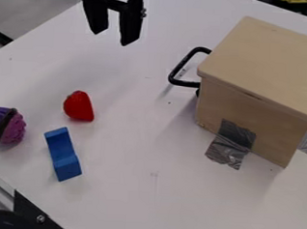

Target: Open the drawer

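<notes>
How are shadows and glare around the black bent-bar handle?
Camera view: soft, faint shadows on the white tabletop, beside the pale wooden box and under the handle; pale glints on the wrinkled silver tape; no glare hides the handle.

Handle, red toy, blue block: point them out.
Handle (182, 65): camera view, middle of its long bar.
Red toy (80, 107): camera view, middle of its side.
Blue block (63, 153): camera view, its notched middle.

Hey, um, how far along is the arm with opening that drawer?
Nothing looks done yet: the black handle sits close against the wooden box, so it seems shut. Nothing is in hand; the open claw hangs empty, apart from the handle. Left to do, likely: reach the handle, get hold of it and pull it away from the box.
</notes>
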Robot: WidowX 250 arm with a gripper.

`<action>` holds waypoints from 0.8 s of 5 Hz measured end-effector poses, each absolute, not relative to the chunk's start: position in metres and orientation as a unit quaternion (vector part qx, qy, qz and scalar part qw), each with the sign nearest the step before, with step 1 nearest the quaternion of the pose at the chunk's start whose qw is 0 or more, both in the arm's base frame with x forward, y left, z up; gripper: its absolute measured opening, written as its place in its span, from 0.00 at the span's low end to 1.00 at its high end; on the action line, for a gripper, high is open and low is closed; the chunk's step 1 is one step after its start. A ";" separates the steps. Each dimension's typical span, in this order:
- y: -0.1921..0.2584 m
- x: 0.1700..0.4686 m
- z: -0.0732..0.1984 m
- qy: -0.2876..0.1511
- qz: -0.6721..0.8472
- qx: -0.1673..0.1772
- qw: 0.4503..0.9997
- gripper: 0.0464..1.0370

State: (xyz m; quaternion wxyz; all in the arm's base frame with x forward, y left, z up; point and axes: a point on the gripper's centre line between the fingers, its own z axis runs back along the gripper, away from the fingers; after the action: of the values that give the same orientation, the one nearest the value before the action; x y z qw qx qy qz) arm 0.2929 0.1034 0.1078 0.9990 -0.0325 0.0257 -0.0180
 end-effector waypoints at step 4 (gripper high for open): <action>0.063 0.317 0.066 -0.033 -0.070 -0.007 0.997 0.96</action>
State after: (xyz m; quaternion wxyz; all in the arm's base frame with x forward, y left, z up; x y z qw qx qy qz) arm 0.3169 0.0634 0.0664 0.9970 -0.0073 -0.0326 -0.0698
